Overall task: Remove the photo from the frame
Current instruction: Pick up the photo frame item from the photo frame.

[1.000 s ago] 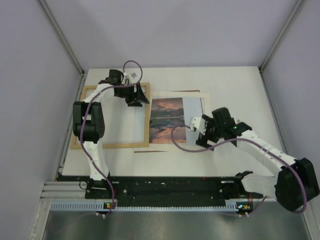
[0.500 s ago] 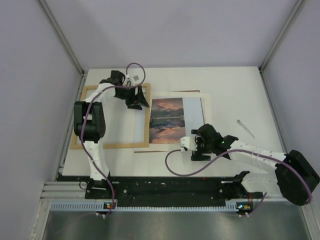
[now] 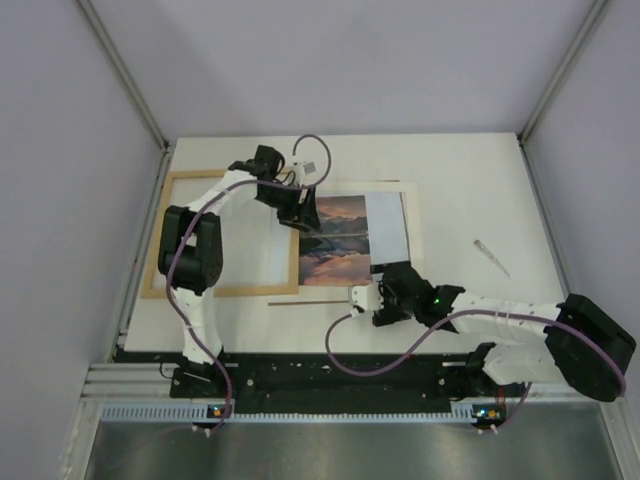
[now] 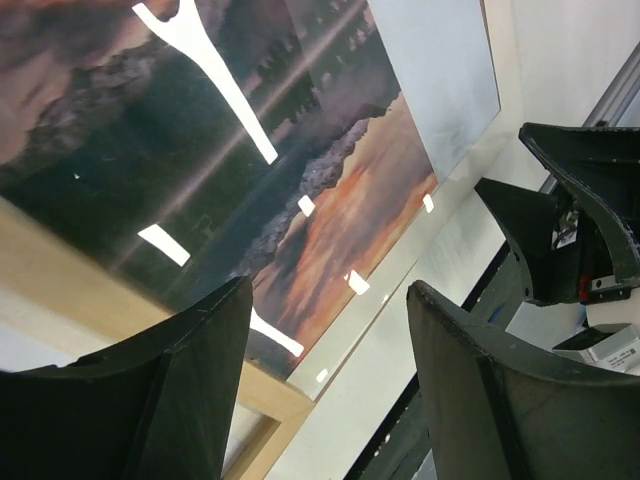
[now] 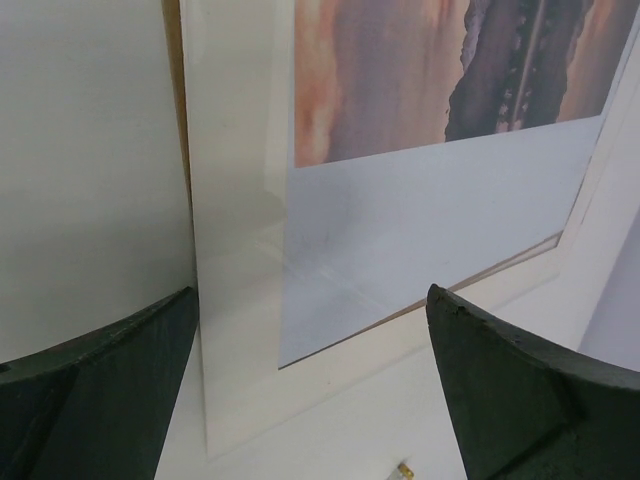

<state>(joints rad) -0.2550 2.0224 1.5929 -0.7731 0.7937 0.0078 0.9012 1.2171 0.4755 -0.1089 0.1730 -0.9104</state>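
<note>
1. The photo (image 3: 345, 240) lies flat on the table (image 3: 460, 180), outside the frame (image 3: 250, 291). Its left edge meets the frame's right rail, though whether it overlaps the wood is hard to tell.
2. A whitish sheet (image 3: 413, 215) shows under the photo along its far and right sides.
3. The left claw (image 3: 303, 214) hangs over the photo's far-left corner with its fingers apart and nothing between them. In its wrist view the claw (image 4: 328, 290) looks down on the landscape print and a strip of the frame (image 4: 60, 285).
4. The right claw (image 3: 362, 300) sits low at the photo's near edge, spread wide and gripping nothing. In its wrist view, the photo's pale margin (image 5: 430, 190) lies beyond the spread fingers.
5. A thin clear stick (image 3: 492, 257) lies on the table, well apart to the right.
</note>
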